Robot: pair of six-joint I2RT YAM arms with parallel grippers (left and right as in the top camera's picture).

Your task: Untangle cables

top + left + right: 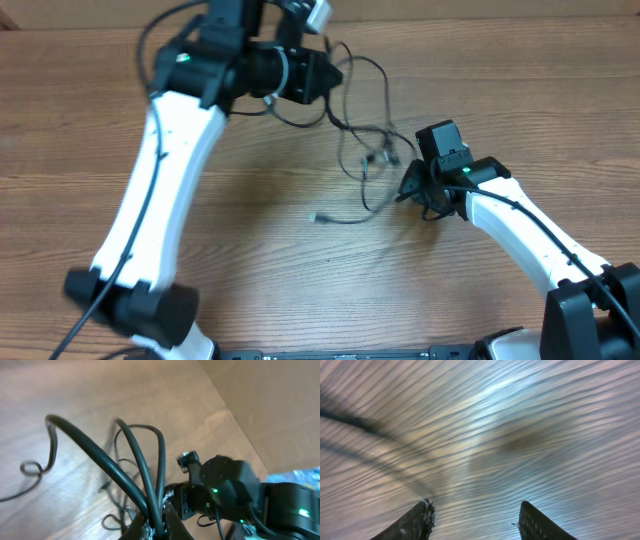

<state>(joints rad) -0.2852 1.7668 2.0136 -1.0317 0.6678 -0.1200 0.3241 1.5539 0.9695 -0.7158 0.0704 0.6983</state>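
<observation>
**Black cords up in the left claw, right claw half-spread beside the knot**

Overhead: Pinched and lifted in the left gripper (335, 72), with the cables (368, 150) draping down from its tips toward the right gripper (412, 183). Knot just ahead of the right claw's tips, near but seemingly not touching. One loose strand trailing past the knot to a silvery plug end (322, 216). Long axis of the bundle roughly claw to claw. Right claw nearer the knot, so probably the one to take it. Bare wooden table (250, 260) open on every side of the right claw but the knot's; far edge close behind the left one.

Left wrist: Clamped tight on several strands (135, 455), looping up and away from the tips. Right arm (227, 485) off to the lower right, beyond the hanging loops.

Right wrist: Fingertips (420, 517) roughly halfway apart, nothing between them. Heavily blurred wood grain only. Dark streak (350, 419) ahead and left of the tips, possibly a cord, too smeared to tell. Room to close, given a small shift leftward.
</observation>
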